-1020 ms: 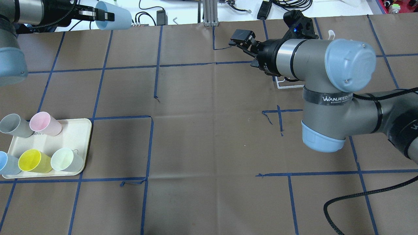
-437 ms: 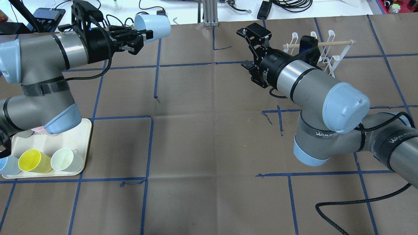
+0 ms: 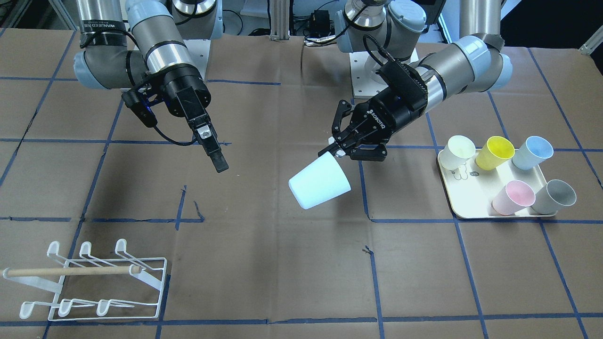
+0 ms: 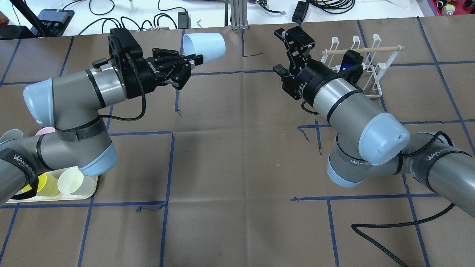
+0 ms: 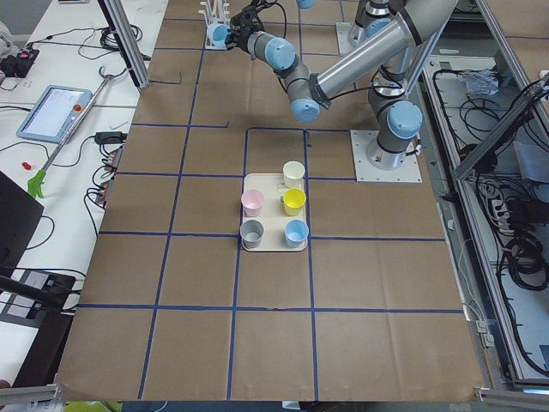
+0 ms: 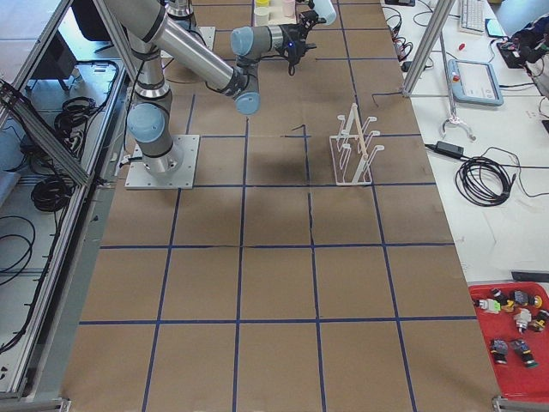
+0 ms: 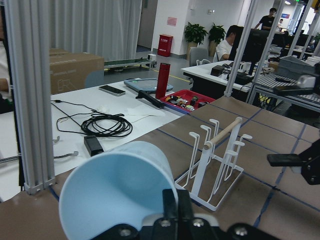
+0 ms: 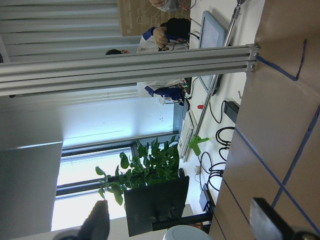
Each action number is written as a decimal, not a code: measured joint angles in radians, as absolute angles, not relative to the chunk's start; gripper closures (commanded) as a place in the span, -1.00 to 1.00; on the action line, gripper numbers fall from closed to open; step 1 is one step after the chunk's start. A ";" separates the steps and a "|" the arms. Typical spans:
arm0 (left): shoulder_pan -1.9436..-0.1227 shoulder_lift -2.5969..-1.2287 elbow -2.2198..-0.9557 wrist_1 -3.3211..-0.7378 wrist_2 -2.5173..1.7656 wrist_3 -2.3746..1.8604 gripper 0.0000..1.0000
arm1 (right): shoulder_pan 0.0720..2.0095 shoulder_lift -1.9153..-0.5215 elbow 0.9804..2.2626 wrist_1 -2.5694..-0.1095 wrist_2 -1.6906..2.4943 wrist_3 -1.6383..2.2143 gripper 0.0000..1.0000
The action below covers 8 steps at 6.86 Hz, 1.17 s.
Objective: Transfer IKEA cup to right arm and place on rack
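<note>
A pale blue IKEA cup [image 4: 204,46] hangs on its side above the far middle of the table, mouth turned toward my left gripper. My left gripper [image 4: 196,59] is shut on its rim; the front-facing view shows the same cup [image 3: 319,182] below the claw fingers [image 3: 335,149]. The left wrist view looks into the cup [image 7: 115,190]. The right arm's gripper [image 4: 293,34] hovers open and holding nothing, about a grid square to the cup's right. Its long fingers [image 3: 217,162] slant down. The white wire rack [image 4: 365,63] with a wooden dowel stands just beyond the right arm.
A cream tray [image 3: 466,202] near the left arm's base holds several coloured cups. Cables and boxes lie past the table's far edge [image 4: 122,15]. A black cable [image 4: 389,226] trails over the table by the right arm. People sit at desks in the wrist views.
The left arm has carried the cup rightward toward the table's middle. The right arm has swung back, uncovering the rack, and its gripper now points at the far edge.
</note>
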<state>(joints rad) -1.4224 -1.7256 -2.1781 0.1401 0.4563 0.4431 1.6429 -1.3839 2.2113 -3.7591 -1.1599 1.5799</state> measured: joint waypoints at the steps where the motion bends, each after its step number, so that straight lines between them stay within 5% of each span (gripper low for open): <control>1: -1.427 -1.730 -2.212 0.194 0.439 0.442 1.00 | 1.643 -1.380 2.210 -3.767 -1.171 1.579 -1.00; 8: -1.443 -1.766 -2.231 0.261 0.425 0.438 0.99 | 1.763 -1.329 2.181 -3.678 -1.241 1.717 -0.99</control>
<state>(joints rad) -1.4426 -1.7661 -2.2309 0.2607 0.4254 0.4384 1.7629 -1.3288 2.1805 -3.6783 -1.2409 1.7172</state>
